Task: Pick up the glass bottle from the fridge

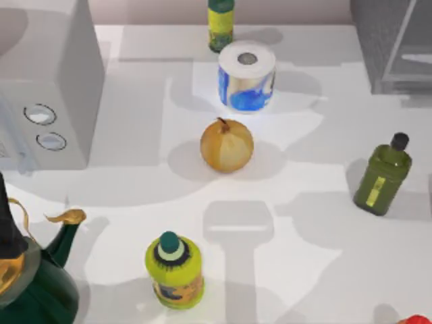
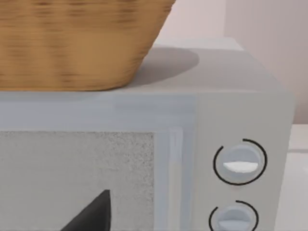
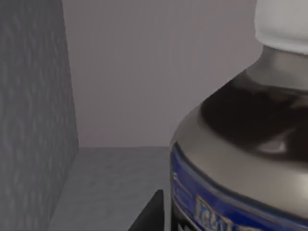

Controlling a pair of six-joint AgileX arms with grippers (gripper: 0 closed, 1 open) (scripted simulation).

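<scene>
The glass bottle [image 3: 240, 144] stands very close in the right wrist view, with a white cap, dark see-through shoulders and a blue label. It sits inside the fridge [image 3: 33, 120], on its speckled grey floor. A dark part of my right gripper [image 3: 150, 216] shows right beside the bottle's base. In the top view the fridge [image 1: 378, 40] is the dark speckled box at the back right, with a lighter panel. My left gripper [image 2: 94, 214] faces the front of the pale grey box with two dials [image 2: 192, 159].
On the table are an onion [image 1: 227, 145], a paper roll [image 1: 246, 75], an olive-green bottle [image 1: 383, 177], a yellow-green bottle with a teal cap [image 1: 174, 270], another bottle [image 1: 221, 25] and a dark green teapot [image 1: 34, 283]. A wicker basket [image 2: 72, 43] tops the dial box [image 1: 61, 88].
</scene>
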